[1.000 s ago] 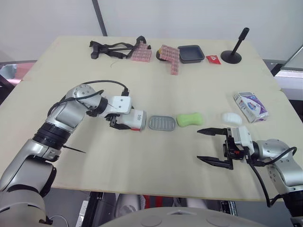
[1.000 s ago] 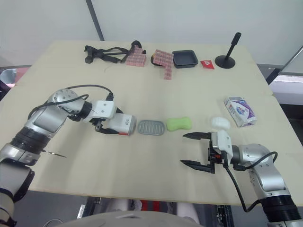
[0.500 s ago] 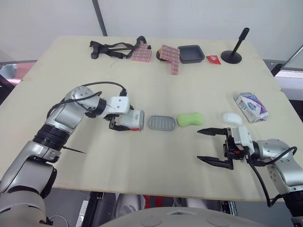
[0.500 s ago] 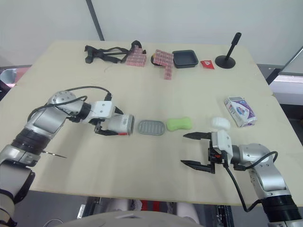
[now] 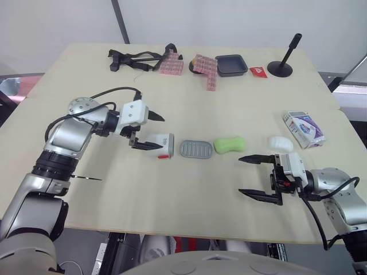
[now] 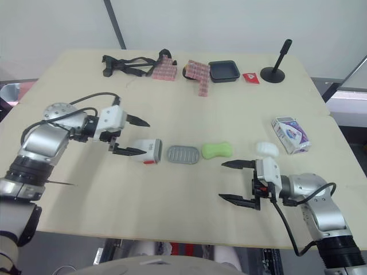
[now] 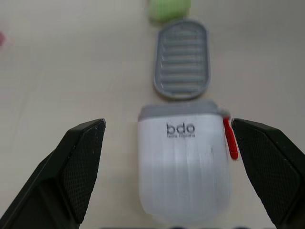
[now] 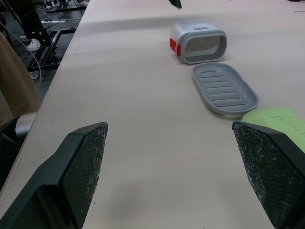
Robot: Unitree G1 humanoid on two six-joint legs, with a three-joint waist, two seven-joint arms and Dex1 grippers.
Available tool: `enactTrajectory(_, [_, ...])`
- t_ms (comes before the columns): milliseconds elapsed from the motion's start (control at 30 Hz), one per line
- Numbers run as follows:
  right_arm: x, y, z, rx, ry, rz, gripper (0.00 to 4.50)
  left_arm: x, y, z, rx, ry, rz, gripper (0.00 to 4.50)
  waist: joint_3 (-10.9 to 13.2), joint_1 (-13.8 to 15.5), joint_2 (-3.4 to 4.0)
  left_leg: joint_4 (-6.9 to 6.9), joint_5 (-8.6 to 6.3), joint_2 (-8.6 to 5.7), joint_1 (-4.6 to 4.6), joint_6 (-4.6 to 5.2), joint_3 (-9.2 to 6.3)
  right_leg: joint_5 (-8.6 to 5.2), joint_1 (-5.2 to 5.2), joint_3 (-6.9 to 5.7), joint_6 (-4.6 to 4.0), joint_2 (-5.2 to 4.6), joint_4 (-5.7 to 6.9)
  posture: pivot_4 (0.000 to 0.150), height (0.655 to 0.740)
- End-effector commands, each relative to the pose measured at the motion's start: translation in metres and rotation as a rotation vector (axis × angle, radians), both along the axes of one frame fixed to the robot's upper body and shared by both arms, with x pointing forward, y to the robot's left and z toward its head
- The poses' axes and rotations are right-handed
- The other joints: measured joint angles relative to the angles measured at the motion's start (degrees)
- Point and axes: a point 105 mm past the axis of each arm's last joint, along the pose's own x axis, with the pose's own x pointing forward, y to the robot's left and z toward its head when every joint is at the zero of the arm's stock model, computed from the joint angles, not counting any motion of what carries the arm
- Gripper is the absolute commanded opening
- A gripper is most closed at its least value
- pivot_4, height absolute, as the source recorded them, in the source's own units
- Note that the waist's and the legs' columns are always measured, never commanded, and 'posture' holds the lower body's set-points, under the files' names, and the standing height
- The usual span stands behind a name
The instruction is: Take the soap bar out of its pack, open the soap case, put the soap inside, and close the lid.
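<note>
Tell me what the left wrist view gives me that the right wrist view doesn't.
Left wrist view: the soap case seen from above, framed by the open left gripper, not touching it. Right wrist view: the case's open mouth, the open right gripper, and the edge of the table. Shared: the case with its red latch, the grey ribbed tray at its mouth, and the green soap bar past the tray.

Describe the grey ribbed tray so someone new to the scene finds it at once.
On the pale wooden table, find the short row of small items across its middle. The grey tray lies flat there, between the white soap case with a red latch and the green soap bar. It is the only flat, ribbed oval in the row.
</note>
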Motion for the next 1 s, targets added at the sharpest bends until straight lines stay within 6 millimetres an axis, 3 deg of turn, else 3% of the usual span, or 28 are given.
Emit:
enactTrajectory(33, [0.005, -0.001, 0.013, -0.030, -0.051, 0.011, 4.50, -0.011, 0.004, 0.016, -0.154, -0.048, 0.020, 4.49, 0.0, -0.2, 0.00, -0.01, 0.00, 0.00, 0.00, 0.00, 0.00, 0.00, 0.00, 0.00, 0.00, 0.00, -0.01, 0.150, 0.7400])
enactTrajectory(267, [0.017, 0.007, 0.031, -0.092, -0.080, 0.032, 4.50, -0.049, 0.033, -0.012, -0.273, 0.008, 0.143, 4.49, 0.0, -1.0, -0.02, -0.10, 0.00, 0.05, 0.00, -0.01, -0.01, 0.00, 0.01, -0.06, 0.01, 0.03, -0.11, 0.150, 0.7400])
enactTrajectory(567, [0.039, 0.011, 0.051, -0.255, -0.068, 0.059, 4.50, -0.074, 0.064, -0.039, -0.337, 0.037, 0.333, 4.49, 0.0, -1.9, -0.03, -0.15, 0.01, 0.05, 0.03, 0.00, -0.06, 0.00, 0.04, -0.35, 0.01, -0.27, -0.18, 0.150, 0.7400])
enactTrajectory(800, [0.064, 0.020, 0.064, -0.407, -0.047, 0.092, 4.50, -0.064, 0.094, -0.047, -0.337, 0.051, 0.463, 4.49, 0.0, -2.2, -0.02, -0.17, 0.03, 0.07, 0.11, 0.00, -0.05, 0.00, 0.03, -0.36, 0.00, -0.18, -0.13, 0.150, 0.7400])
enactTrajectory(1000, [0.080, 0.031, 0.049, -0.551, -0.030, 0.128, 4.50, -0.065, 0.094, -0.044, -0.352, 0.043, 0.437, 4.49, 0.0, -1.9, -0.02, -0.15, 0.03, 0.07, 0.36, 0.01, -0.03, 0.00, -0.01, -0.35, 0.00, 0.04, -0.08, 0.150, 0.7400])
